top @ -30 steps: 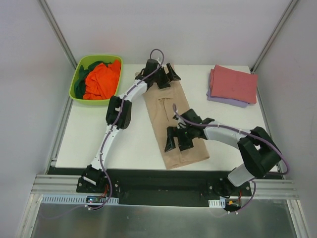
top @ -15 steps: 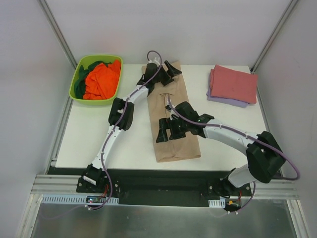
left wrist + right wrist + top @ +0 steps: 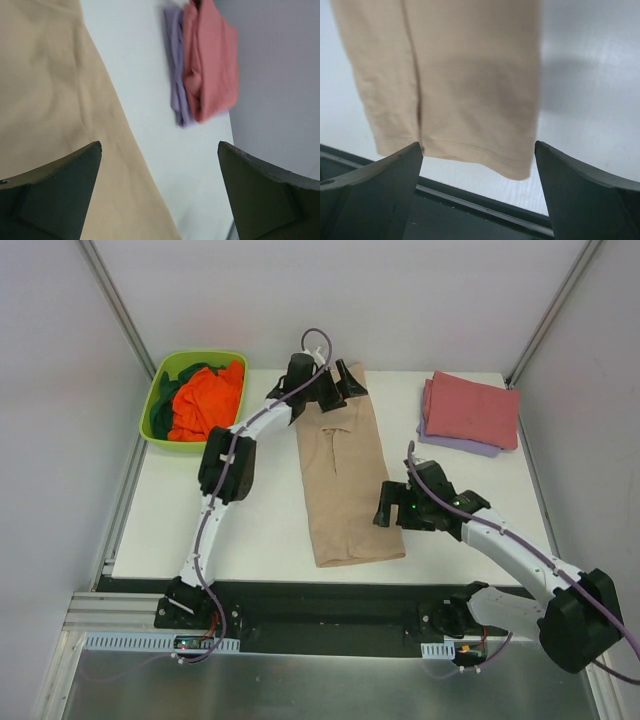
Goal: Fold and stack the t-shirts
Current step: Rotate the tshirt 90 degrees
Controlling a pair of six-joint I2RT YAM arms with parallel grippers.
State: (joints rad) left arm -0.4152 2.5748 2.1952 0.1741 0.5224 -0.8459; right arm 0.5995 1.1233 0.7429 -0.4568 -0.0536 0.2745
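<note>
Tan t-shirt lies flat mid-table, folded lengthwise into a long narrow strip running far to near. The cloth is soft and matte with a few shallow creases. Right wrist view shows a stitched hem at its near end and a fold line running along its length

Dusty red t-shirt is a folded square sitting on a folded lavender t-shirt at the far right corner; the lavender edge peeks out underneath

Lime-green plastic tub is at far left, with an orange t-shirt and a dark green t-shirt crumpled inside

Left arm is stretched long across the table. The left gripper is over the far end of the tan strip, fingers spread wide, holding nothing; can't tell if it touches the cloth

Right arm is low, forearm angled in from the near right. The right gripper is over the near part of the strip, at its right edge, fingers spread wide, holding nothing
</note>
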